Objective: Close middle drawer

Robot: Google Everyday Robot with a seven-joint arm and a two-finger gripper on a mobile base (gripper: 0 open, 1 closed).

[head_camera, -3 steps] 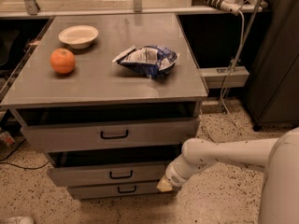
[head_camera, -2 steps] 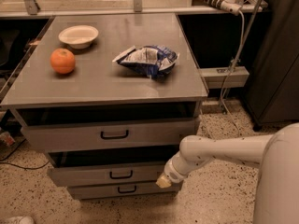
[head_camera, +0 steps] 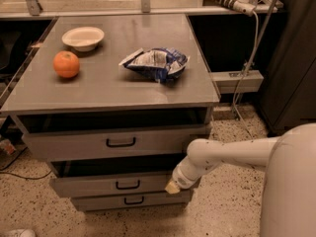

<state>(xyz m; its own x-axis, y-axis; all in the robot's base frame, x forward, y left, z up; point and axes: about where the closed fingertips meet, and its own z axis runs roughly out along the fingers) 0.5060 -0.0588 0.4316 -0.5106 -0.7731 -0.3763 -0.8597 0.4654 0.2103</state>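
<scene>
Grey sheet metal throughout: a flat grey counter (head_camera: 98, 90) with three grey drawers beneath. On the counter, at the far left, a shallow white bowl (head_camera: 83, 37). Just nearer than that, a round orange fruit (head_camera: 66, 64). Toward the right, a crumpled blue-and-white snack bag (head_camera: 157, 63). None of these in play.

Second down, the middle drawer (head_camera: 89, 185): a long grey tray with a flat front and a small black loop handle (head_camera: 127, 184). Partly pulled out toward the near side, with a dark strip of its inside showing between its front and the taller-fronted top drawer (head_camera: 69, 144). Top drawer likewise standing out from under the counter. Below, the narrow bottom drawer (head_camera: 98, 201).

At the right end of the middle drawer's front, the white arm's gripper (head_camera: 174, 184), pale yellowish tip at the front face. Contact likely, not certain. Jaws: impossible to tell whether open or shut; nothing visibly held.

Compared with a second ago: tip a little higher, off the front's lower edge and onto its face; elbow crept leftward. Drawer front and handle in much the same place, dark gap no narrower. For the task, by this reading: positioning about done, push hardly begun, drawer not yet closed. Next, probably the jaws opening and the tip dipping a little, with the drawer staying put.
</scene>
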